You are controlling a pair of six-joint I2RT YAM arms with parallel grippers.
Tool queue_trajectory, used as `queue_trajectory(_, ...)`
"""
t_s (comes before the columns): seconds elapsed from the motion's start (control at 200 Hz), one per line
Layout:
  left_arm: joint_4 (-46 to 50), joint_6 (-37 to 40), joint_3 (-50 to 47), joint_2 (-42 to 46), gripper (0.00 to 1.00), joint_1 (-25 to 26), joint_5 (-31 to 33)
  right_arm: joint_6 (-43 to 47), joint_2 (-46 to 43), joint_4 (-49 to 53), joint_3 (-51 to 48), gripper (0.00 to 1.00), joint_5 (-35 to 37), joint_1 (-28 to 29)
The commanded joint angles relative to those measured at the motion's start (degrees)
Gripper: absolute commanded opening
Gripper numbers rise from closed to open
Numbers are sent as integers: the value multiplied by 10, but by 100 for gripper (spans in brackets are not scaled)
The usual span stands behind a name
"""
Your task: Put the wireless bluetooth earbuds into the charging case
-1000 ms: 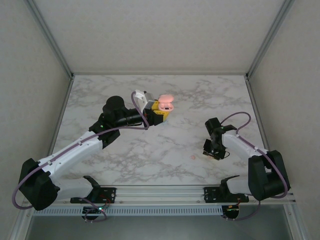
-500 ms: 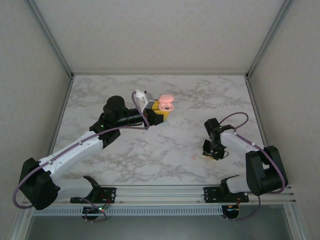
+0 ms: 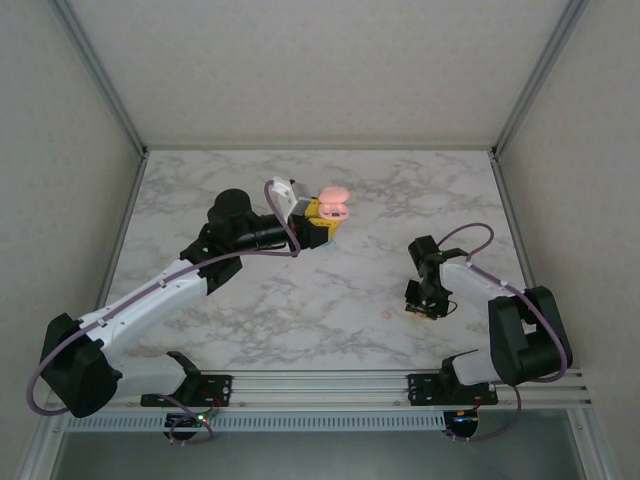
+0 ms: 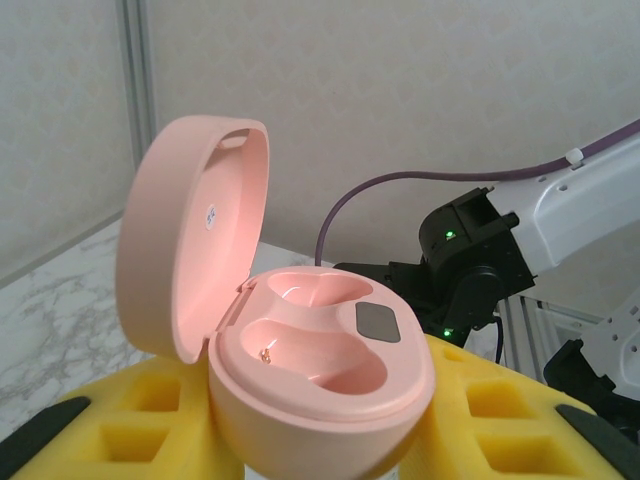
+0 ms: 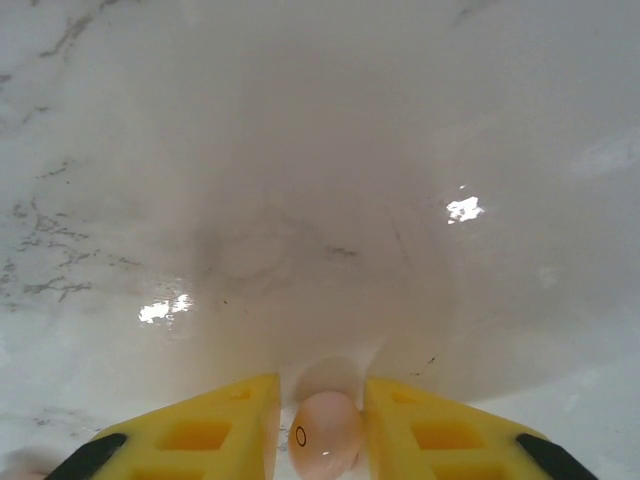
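- Care needed: wanted right gripper (image 5: 318, 442) square on pink earbud (image 5: 325, 420); couldn't tell whether truly pinched
- Kept charging case (image 4: 320, 370) clenched level in left gripper (image 3: 322, 222), lid open

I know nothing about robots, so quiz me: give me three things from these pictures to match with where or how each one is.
Things:
1. pink case
2. case lid
3. pink earbud

Places or states:
A. between the fingers of the right claw
B. swung open, standing upright
C. gripped and held up by the left claw

Pairs: 1-C; 2-B; 3-A
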State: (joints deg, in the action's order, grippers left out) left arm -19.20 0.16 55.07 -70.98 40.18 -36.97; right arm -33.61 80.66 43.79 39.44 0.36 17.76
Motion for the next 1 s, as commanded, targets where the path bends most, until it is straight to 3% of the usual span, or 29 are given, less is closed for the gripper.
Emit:
queue_trajectory(0.0, 3, -7, 21, -3, 18, 3, -7, 12, 10, -1, 15, 30, 3, -1)
queue_trajectory(0.17, 7, -5, 21, -3, 18, 3, -6, 18, 12, -1, 18, 29, 3, -1)
queue_trajectory(0.42, 6, -6, 20, -4, 18, 3, -6, 13, -4, 5, 16, 19, 5, -1)
queue_trajectory(0.641, 5, -6, 19, -5, 18, 3, -4, 8, -68, 17, 22, 16, -27, -1)
queue_trajectory(0.821, 12, 0, 18, -6, 18, 3, 10, -7, -183, 12, 65, 16, -156, -2)
queue_trajectory(0.996, 9, -3, 16, -7, 17, -19, 4, -56, -233, -115, 102, 18, -422, -3)
